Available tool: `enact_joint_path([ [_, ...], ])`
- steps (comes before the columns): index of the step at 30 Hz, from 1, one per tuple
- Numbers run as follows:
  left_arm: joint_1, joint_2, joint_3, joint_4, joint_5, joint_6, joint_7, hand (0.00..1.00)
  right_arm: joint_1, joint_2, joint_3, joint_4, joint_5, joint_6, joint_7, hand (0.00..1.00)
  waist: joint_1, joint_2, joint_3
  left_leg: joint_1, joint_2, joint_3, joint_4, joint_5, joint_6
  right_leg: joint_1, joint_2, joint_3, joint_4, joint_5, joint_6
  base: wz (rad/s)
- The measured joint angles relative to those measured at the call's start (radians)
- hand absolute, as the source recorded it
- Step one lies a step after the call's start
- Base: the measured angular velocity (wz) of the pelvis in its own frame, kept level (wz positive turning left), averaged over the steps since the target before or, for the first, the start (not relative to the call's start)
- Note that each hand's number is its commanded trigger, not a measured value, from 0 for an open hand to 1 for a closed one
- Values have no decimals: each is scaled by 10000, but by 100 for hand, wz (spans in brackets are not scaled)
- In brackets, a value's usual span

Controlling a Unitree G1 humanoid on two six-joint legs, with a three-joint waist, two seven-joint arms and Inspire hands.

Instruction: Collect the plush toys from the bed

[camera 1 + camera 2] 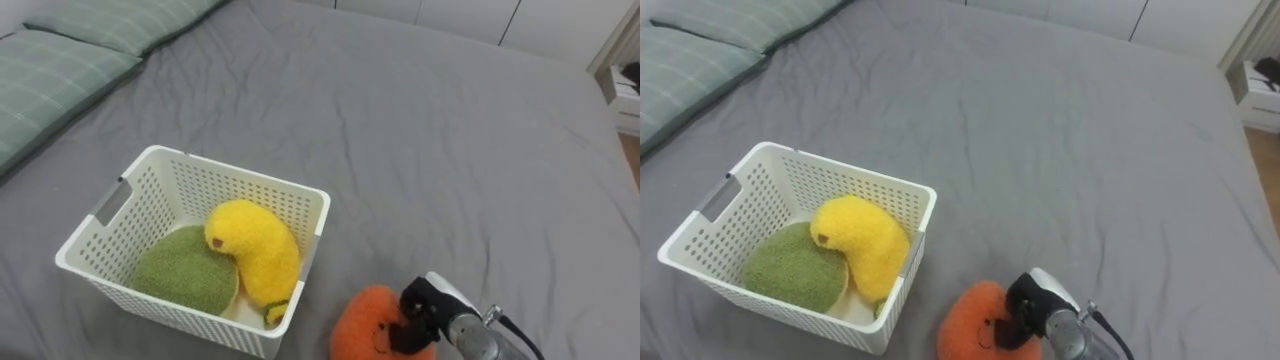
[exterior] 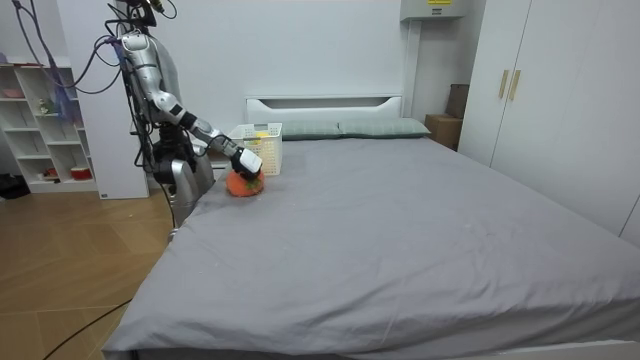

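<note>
Right hand (image 1: 432, 303): fingers curled on orange toy (image 1: 362, 322), near edge of bed (image 1: 450, 150), just right of basket (image 1: 180, 190). Basket holds yellow toy (image 1: 255, 245) and green toy (image 1: 185, 272).

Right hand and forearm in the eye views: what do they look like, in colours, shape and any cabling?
The right hand has black fingers under a white back cover. Its wrist is a silver-grey metal cylinder with a small fitting on top, and a thin dark cable runs along the forearm.
</note>
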Motion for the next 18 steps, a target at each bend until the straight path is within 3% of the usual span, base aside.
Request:
enact_joint_path([
  [5, -67, 2, 118, 1, 158, 72, -381, 0, -58, -12, -285, 172, 422, -6, -173, 100, -27, -21, -3, 12, -3, -45, 27, -3, 1, 59, 5, -30, -101, -2, 4, 2],
  [9, -93, 15, 225, -28, 190, 69, -683, 0, -63, -277, -353, -206, 684, 43, -322, 100, -70, -59, -15, 13, -1, -37, -10, -3, 1, 40, -58, -28, -100, -7, 12, 0],
  [11, -145, 21, 363, -163, 265, 72, -809, 0, -50, -525, -371, -1152, 667, 246, -282, 100, -141, -62, 2, 12, 0, -23, -23, -3, 2, 26, -64, -23, -95, -8, 15, 0],
  [18, -332, 354, 482, -269, 291, -48, -881, 0, -79, -1105, -1213, -4951, 1392, 159, -558, 100, -491, -135, 32, -31, 5, 21, -24, -2, 2, -49, -9, -13, -81, -7, 16, 0],
])
